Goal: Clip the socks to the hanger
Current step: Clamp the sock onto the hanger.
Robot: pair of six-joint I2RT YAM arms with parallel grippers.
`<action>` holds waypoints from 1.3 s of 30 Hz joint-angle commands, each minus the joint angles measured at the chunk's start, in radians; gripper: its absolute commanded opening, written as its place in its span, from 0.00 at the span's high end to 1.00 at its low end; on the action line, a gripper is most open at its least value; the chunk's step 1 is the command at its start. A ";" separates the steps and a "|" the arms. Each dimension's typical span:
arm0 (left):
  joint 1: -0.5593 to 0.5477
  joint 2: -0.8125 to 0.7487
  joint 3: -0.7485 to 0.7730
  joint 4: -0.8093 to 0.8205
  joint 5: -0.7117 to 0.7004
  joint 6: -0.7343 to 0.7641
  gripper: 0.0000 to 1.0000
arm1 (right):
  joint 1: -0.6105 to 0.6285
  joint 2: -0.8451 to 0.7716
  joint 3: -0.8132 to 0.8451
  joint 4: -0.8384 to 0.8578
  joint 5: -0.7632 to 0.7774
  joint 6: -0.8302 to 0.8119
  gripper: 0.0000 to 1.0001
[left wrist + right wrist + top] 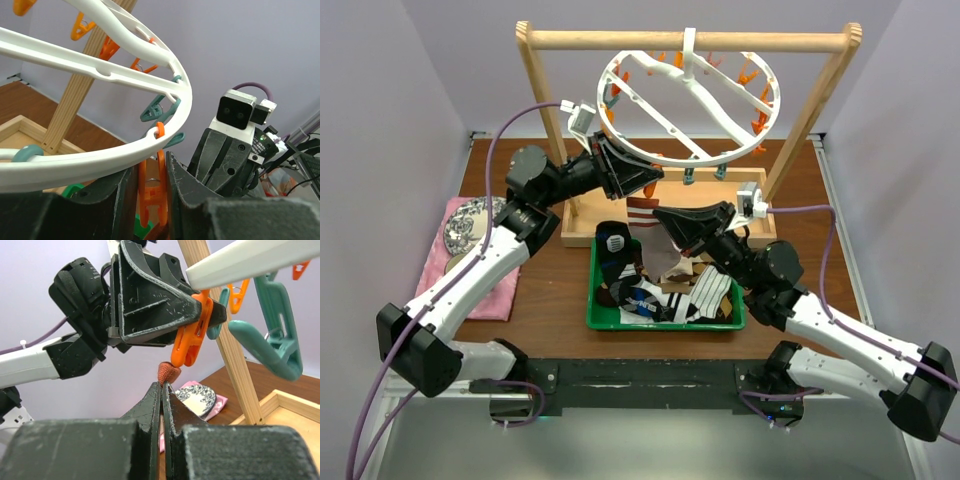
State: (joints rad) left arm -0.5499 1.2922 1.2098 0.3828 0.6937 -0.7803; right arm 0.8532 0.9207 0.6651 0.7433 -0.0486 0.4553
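Currently noting left claw [152, 180] pinching an orange peg [192, 335] by its upper end, fingers pressed against both sides. Peg hanging from the rim of the hanger [100, 155], rim passing just above the left fingers. Hanger hooked on the bar of the frame [690, 40], above both claws.

Right claw [162, 390] just below and facing the left one, jaws pressed together on a sock [168, 372]. Only the rust-coloured tip showing above the right fingertips, just under the peg's lower end. Touching the peg or not: cannot tell. From above, striped fabric of the sock hanging down beside the right claw.

Teal peg [272, 340] to the right of the orange one, on the same rim, untouched.

Remaining socks [690, 295] heaped in a green tray [595, 310], directly beneath both claws. Pink cloth [495, 290] well left of the left claw, under that arm.
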 commanded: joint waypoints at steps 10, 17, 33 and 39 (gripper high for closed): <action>-0.007 -0.007 0.011 0.037 0.168 -0.040 1.00 | -0.042 -0.051 -0.029 0.082 -0.020 0.032 1.00; -0.007 -0.008 0.005 0.045 0.179 -0.039 1.00 | -0.063 -0.057 -0.029 0.085 -0.030 0.045 1.00; -0.007 -0.011 -0.001 0.059 0.185 -0.016 1.00 | -0.095 -0.054 -0.025 0.130 -0.028 0.069 1.00; -0.007 -0.010 0.004 0.038 0.185 0.024 1.00 | -0.111 -0.075 -0.007 0.107 -0.034 0.062 1.00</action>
State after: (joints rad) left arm -0.5434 1.2953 1.2098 0.4290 0.7300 -0.7918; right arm 0.7517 0.8696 0.6327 0.8021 -0.0792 0.5079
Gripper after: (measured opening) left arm 0.300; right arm 0.011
